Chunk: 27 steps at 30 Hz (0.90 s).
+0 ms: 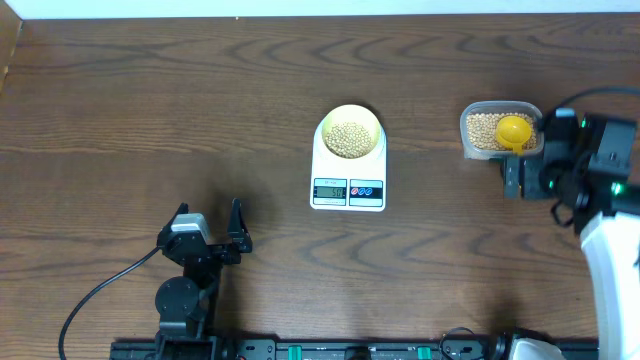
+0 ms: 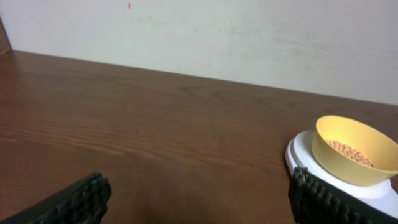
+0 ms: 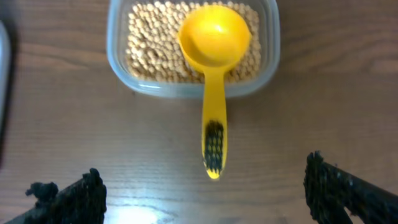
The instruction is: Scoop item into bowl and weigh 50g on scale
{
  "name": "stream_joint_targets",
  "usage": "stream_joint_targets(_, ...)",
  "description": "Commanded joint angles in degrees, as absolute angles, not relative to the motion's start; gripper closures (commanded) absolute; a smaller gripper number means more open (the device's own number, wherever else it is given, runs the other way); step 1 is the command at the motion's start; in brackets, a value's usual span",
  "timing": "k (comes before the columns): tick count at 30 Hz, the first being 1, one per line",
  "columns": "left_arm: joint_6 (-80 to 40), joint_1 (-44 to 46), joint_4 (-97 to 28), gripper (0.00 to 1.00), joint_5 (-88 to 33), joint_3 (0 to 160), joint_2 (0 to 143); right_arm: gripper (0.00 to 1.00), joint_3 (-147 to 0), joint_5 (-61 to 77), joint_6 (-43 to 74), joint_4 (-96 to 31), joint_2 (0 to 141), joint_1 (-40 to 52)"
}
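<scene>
Your right gripper (image 3: pixel 204 169) is spread wide and grips nothing. The scoop (image 3: pixel 214 43) handle's tip lies about level with its fingertips, touching neither. The scoop's cup rests on the beans (image 3: pixel 149 43) in the tub (image 3: pixel 118 71), and the handle runs out over the near rim toward you. The right wrist and overhead views show the cup's bare yellow inside.

Your left gripper (image 1: pixel 208 218) is also wide open and empty, well apart from the scale (image 1: pixel 348 175), at the near left. Its wrist view shows the bowl (image 2: pixel 348 155) from the side, with beans low inside it. From overhead you can see the bowl sitting on the back of the scale. The display (image 1: pixel 330 191) is lit, but its digits are too small to read.

Bare table (image 1: pixel 150 110) stretches left of the scale and between it and the tub. The tub sits near the right edge. A wall (image 2: pixel 249 37) rises behind the far edge.
</scene>
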<state>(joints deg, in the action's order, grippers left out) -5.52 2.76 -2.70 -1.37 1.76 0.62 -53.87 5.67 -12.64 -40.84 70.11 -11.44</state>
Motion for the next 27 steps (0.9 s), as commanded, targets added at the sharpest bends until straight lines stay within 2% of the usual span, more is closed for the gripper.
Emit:
stream_joint_targets(1,-4.54,2.48,-4.12,0.06,-0.86,0.23,0.23,0.01,-47.22,1.78,-13.41,-39.88,64.66,-11.68)
stream_joint_targets(7,-4.54,2.48,-4.12,0.06,-0.86,0.23,0.23,0.01,-28.84,2.04,-13.34,-23.79,49.56,-11.68)
stream_joint_targets(16,-4.54,2.48,-4.12,0.06,-0.86,0.23,0.23,0.01,-3.92,17.08,-12.60,11.86,23.90,-10.74)
stream_joint_targets(19,-4.51,2.48,-4.12,0.06,-0.86,0.23,0.23,0.01,-1.41,15.90,-12.49,15.57,20.21,-9.19)
stream_joint_targets(27,-4.54,2.48,-4.12,0.06,-0.84,0.23,0.23,0.01,-0.32,7.51,-12.51,14.35,18.35,-3.88)
